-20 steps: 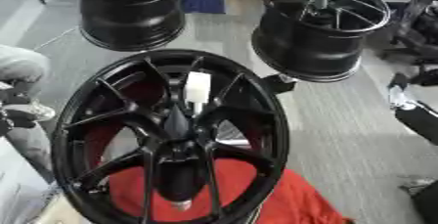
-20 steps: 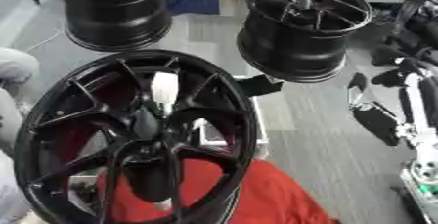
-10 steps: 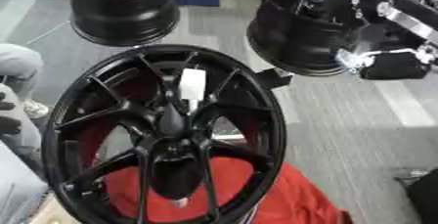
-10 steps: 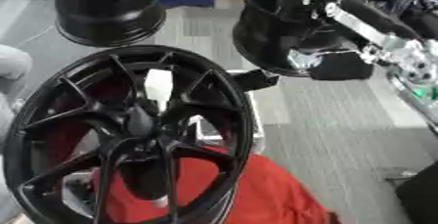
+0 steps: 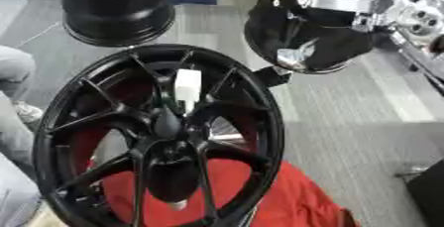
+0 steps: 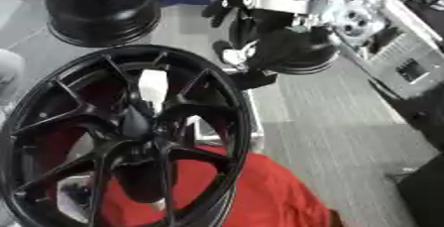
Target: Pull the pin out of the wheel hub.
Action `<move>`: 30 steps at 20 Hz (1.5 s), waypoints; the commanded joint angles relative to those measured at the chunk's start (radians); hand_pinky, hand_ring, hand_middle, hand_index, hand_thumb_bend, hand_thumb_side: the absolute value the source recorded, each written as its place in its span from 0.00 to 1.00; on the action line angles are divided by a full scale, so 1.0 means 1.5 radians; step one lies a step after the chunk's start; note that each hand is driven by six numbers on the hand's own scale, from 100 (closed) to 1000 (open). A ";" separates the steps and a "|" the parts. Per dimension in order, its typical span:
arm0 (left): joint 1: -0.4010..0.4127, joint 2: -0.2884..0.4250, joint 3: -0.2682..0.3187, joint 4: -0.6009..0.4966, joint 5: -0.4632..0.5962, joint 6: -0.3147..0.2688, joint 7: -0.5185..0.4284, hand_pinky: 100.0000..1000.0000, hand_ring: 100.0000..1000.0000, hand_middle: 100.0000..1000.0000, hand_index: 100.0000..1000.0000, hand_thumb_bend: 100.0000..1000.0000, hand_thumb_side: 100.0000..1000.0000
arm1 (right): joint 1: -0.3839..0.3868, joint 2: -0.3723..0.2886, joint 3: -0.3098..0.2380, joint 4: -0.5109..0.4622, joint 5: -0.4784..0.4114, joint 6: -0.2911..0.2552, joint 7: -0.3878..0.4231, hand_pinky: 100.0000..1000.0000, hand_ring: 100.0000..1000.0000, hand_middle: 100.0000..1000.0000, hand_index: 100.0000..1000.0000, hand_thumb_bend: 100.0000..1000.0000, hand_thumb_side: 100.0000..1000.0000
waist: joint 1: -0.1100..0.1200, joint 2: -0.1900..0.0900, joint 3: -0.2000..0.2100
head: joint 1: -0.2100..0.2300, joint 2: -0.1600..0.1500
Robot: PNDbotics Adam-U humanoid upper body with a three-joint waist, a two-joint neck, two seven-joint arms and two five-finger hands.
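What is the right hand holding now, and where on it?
Nothing. The right hand is in the air over the far wheel, clear of the white pin.

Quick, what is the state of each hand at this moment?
Left hand: not in view.
Right hand: over the far wheel, holding nothing; open or closed cannot be told.

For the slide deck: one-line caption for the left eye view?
Right hand reaches in from upper right toward the near black wheel, white pin not yet touched.
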 commanded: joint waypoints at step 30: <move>-0.019 -0.003 -0.017 -0.001 0.003 -0.004 -0.022 0.53 0.51 0.60 0.76 0.00 0.77 | -0.087 0.193 0.066 0.238 0.292 -0.082 0.142 0.86 0.90 0.94 1.00 0.00 0.70 | 0.011 -0.003 0.041 | -0.056 -0.002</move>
